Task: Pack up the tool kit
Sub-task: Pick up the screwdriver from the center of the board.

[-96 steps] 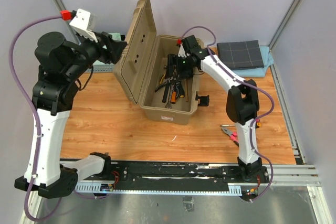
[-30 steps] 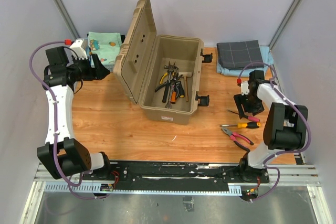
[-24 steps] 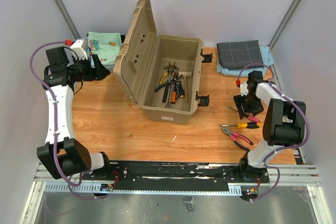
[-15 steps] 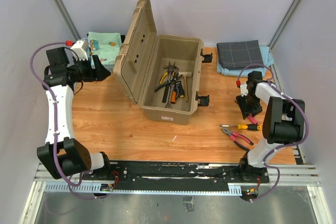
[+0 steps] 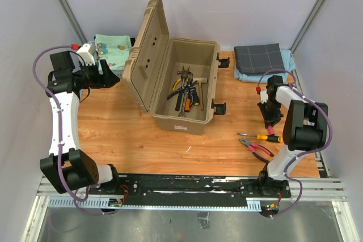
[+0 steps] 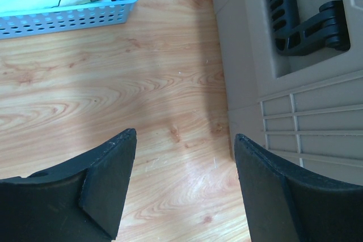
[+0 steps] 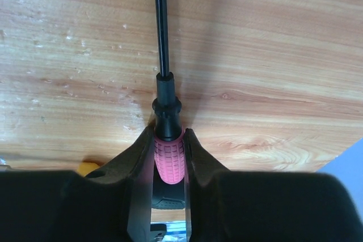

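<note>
Screwdriver (image 7: 165,92) pinched by downturned right tool (image 7: 168,143)

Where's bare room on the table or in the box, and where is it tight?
The widest bare table lies left of the toolbox, below the left gripper. Inside, the box's far end is bare; tools pile nearer. Tight: by the right gripper, yellow screwdriver and pliers.

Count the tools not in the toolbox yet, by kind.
Screwdrivers: 2 (yellow-handled screwdriver on the table; pink-handled screwdriver gripped in the right tool)
Pliers: 1 (red-handled pliers on the table)
Total: 3
</note>
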`<state>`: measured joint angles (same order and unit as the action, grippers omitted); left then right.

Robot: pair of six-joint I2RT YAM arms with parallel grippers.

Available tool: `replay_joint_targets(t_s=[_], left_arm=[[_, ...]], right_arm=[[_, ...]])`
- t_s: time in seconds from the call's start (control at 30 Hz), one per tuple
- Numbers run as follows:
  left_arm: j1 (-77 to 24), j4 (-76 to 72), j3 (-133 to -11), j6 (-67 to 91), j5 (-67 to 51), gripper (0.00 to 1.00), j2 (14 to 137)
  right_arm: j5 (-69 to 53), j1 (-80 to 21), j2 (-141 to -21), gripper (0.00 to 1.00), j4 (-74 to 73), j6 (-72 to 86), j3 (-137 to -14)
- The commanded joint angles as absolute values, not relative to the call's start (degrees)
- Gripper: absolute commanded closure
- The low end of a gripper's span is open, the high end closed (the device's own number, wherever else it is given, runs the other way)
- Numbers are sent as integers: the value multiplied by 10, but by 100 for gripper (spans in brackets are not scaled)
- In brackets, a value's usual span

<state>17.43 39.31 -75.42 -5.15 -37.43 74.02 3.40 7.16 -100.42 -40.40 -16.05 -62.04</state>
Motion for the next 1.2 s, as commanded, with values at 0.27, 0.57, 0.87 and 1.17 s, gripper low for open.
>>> replay_joint_targets(t_s=[0.27,0.57,0.87,1.17], left_arm=[[171,396,-773,-50,-388,26,734],[171,374,-768,-20,-390,27,724],[171,373,-765,-14,-397,27,717],[171,367,-757,-1,-408,27,712]], right_arm=[[-108,87,-910,99,-469,-83,-822],[-167,-44,-868,99,-410,93,-917],[-48,-241,-885,99,-335,224,-955],[68,-352,-977,99,-306,268,-987]])
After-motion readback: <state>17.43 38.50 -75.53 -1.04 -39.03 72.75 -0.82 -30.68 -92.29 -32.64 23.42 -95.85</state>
